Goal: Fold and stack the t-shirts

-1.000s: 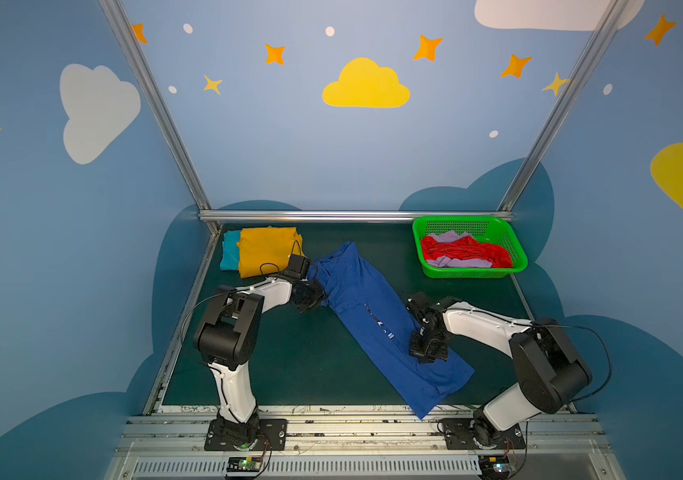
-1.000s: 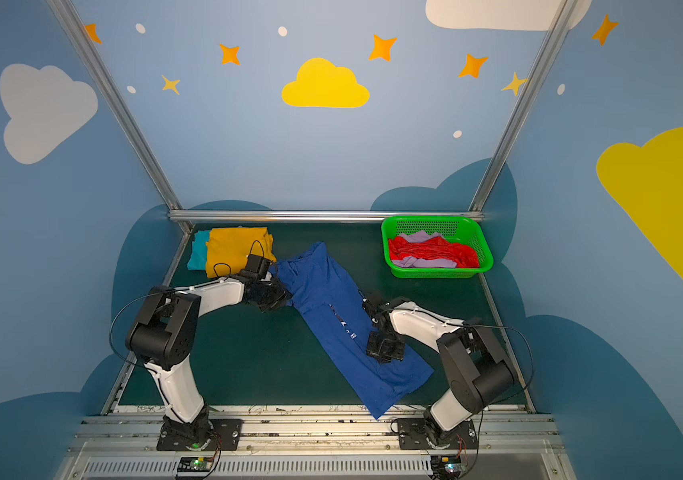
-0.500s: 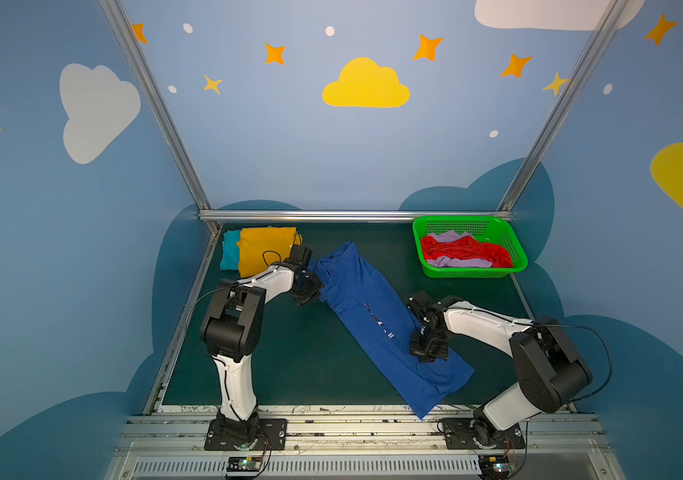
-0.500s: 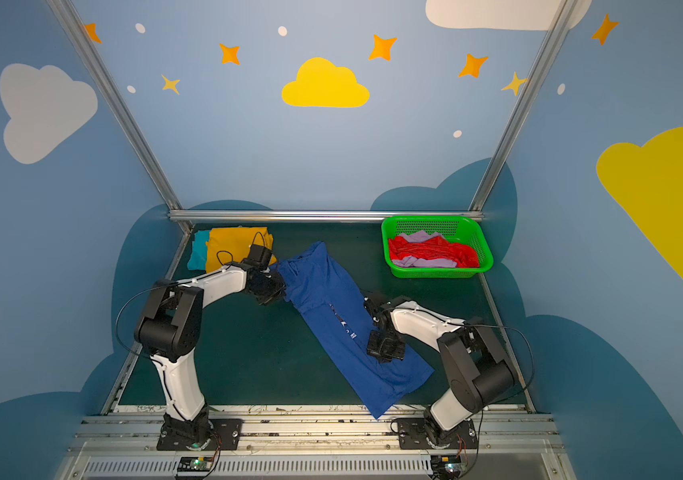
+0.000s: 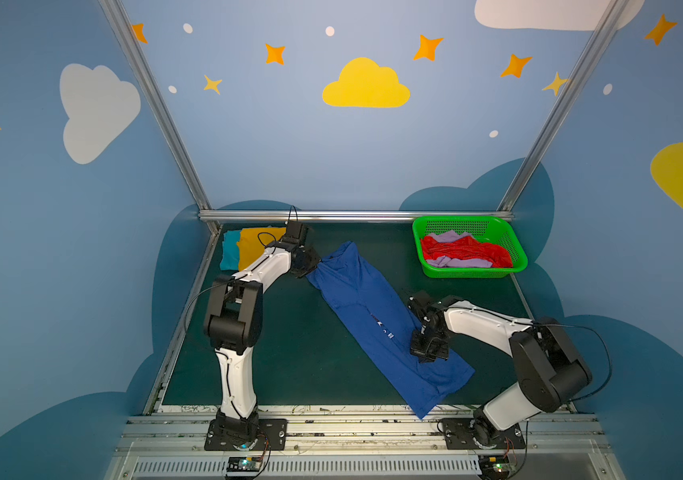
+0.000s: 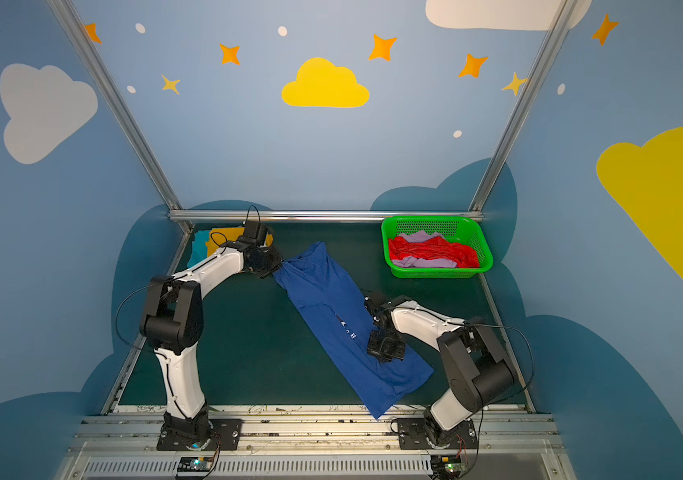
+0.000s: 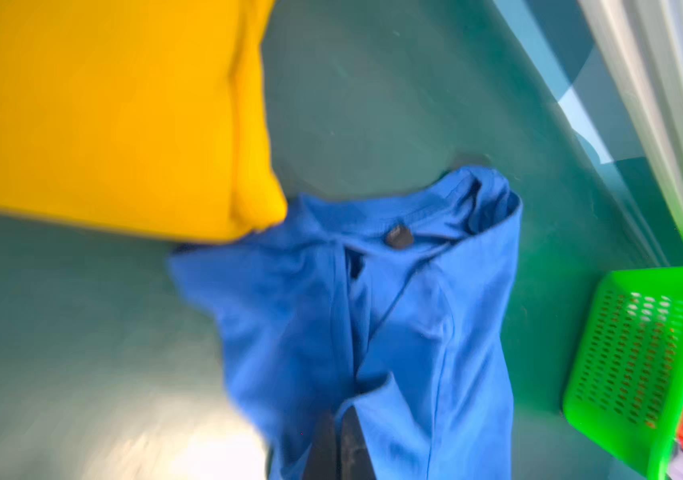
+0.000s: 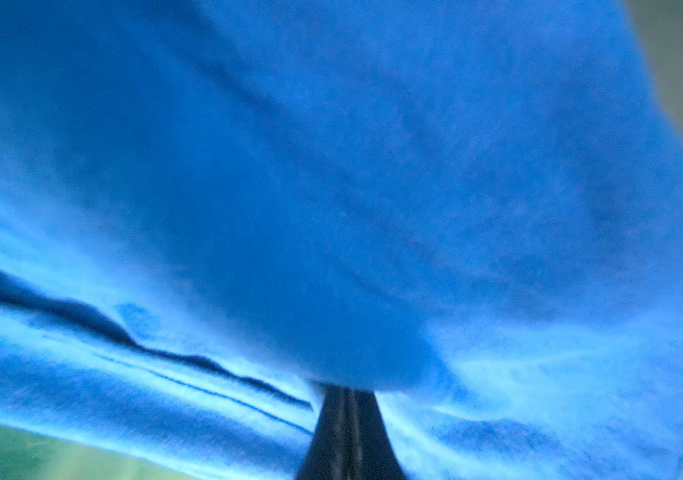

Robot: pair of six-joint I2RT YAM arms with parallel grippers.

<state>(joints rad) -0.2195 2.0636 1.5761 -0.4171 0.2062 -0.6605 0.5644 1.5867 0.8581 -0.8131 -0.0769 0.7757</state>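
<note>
The royal blue t-shirt (image 5: 364, 307) (image 6: 323, 299) lies as a long narrow strip slanting from the back middle of the mat to the front right. My left gripper (image 5: 315, 266) (image 6: 280, 266) is shut on its far collar-end corner; in the left wrist view the closed jaws (image 7: 337, 411) pinch blue cloth (image 7: 414, 311). My right gripper (image 5: 429, 358) (image 6: 385, 354) is shut on the shirt's right edge near the hem end, and blue cloth (image 8: 331, 187) fills the right wrist view above the closed tips (image 8: 348, 392). A folded mustard yellow t-shirt (image 5: 252, 249) (image 7: 102, 112) lies on a teal one (image 5: 229, 253) at the back left.
A green mesh basket (image 5: 468, 272) (image 6: 435, 272) (image 7: 630, 345) stands at the back right with a red t-shirt (image 5: 464, 251) and a lilac one (image 5: 452, 237) crumpled inside. An aluminium rail (image 5: 352, 215) runs along the back of the dark green mat (image 5: 302, 353).
My left gripper has closed on the blue t-shirt's far corner and shifted slightly towards the back. The right gripper has stayed shut on the cloth in the same place.
</note>
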